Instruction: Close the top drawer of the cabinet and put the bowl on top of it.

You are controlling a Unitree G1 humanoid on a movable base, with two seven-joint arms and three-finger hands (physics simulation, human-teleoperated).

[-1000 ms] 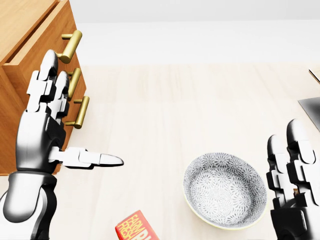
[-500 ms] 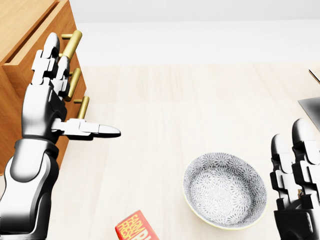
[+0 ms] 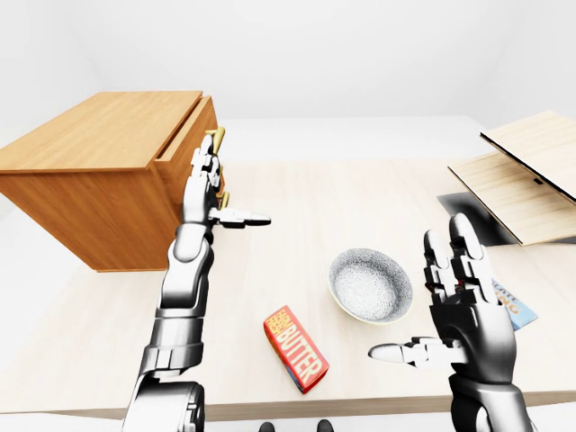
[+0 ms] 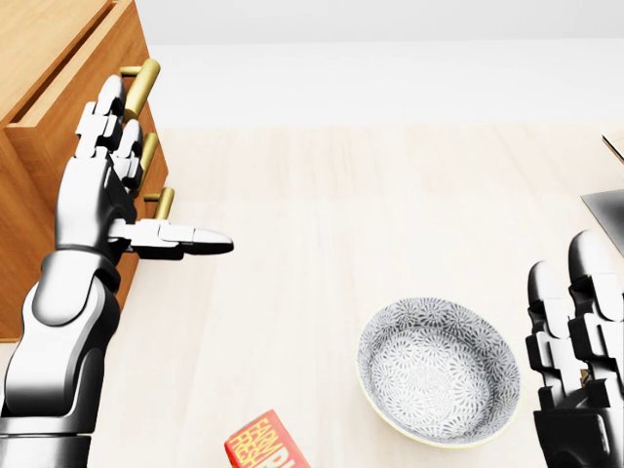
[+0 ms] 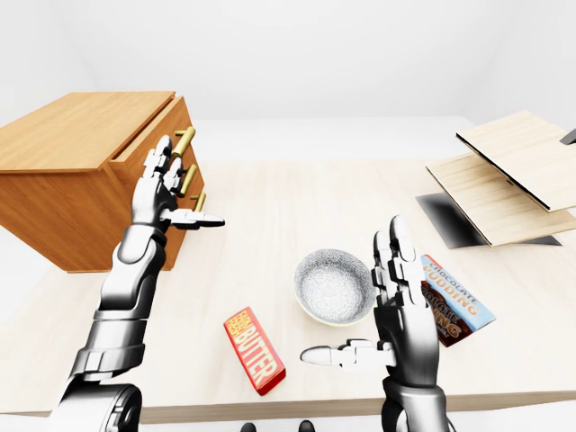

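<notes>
The wooden cabinet (image 3: 99,162) stands at the left of the table, its top drawer (image 4: 73,97) pulled out a little. Brass handles (image 4: 142,82) run down its face. My left hand (image 4: 156,171) is open, fingers upright just before the handles and thumb pointing right; whether it touches them I cannot tell. The grey patterned bowl (image 4: 439,372) sits upright on the table at lower right, nothing in it. My right hand (image 3: 432,301) is open beside the bowl's right rim, apart from it, fingers pointing up.
A red butter box (image 3: 295,348) lies left of and below the bowl. A chocolate pudding box (image 5: 454,301) lies behind my right hand. Tilted wooden boards (image 3: 522,175) over a dark slab (image 5: 450,220) fill the right side. The table edge (image 3: 360,405) runs along the bottom.
My left hand has risen along the cabinet's face, its fingertips now near the top handle and its thumb higher. The right hand stayed almost still. The bowl stayed put.
</notes>
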